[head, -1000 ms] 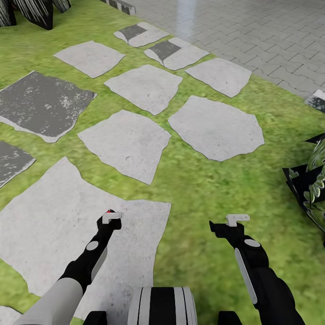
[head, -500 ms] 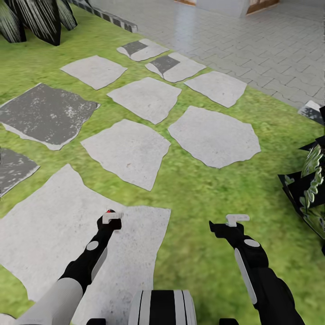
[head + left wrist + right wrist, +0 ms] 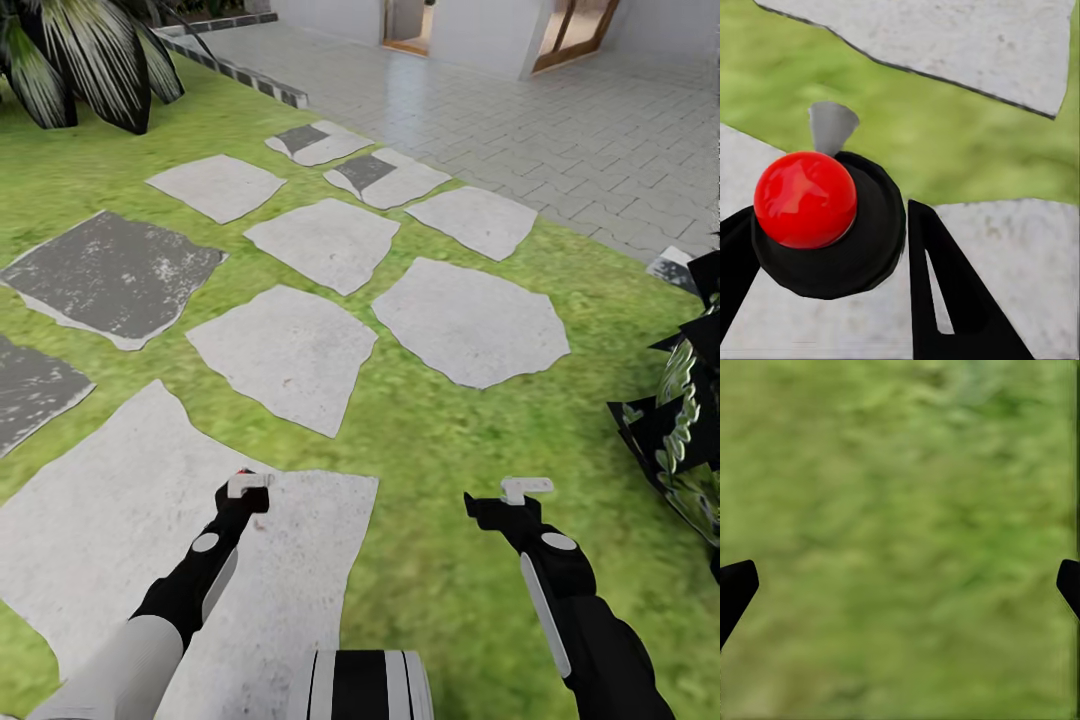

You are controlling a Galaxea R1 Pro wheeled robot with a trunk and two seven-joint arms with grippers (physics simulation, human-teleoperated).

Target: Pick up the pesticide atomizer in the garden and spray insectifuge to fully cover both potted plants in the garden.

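Observation:
My left gripper [image 3: 248,485] is held low over a large pale stepping stone [image 3: 120,520]. In the left wrist view its fingers [image 3: 945,292] are closed around a round black top carrying a red knob [image 3: 806,199] and a grey nozzle cone [image 3: 832,126]. This looks like the head of the pesticide atomizer, with its body hidden beneath. My right gripper [image 3: 525,488] hangs open over the lawn [image 3: 900,540], nothing between its fingertips. At the right edge, pale-speckled green leaves of a potted plant [image 3: 688,420] reach into view, its pot cut off.
Several flat grey stepping stones [image 3: 470,320] lie across the green lawn ahead. Beyond them is a grey paved yard [image 3: 560,110] with a building doorway [image 3: 405,25]. A big striped agave [image 3: 85,55] stands at the far left.
The whole picture has slid downward, bringing the agave, paving and doorway into sight, so the camera has moved. Both arms keep their pose, and the left grip is unchanged.

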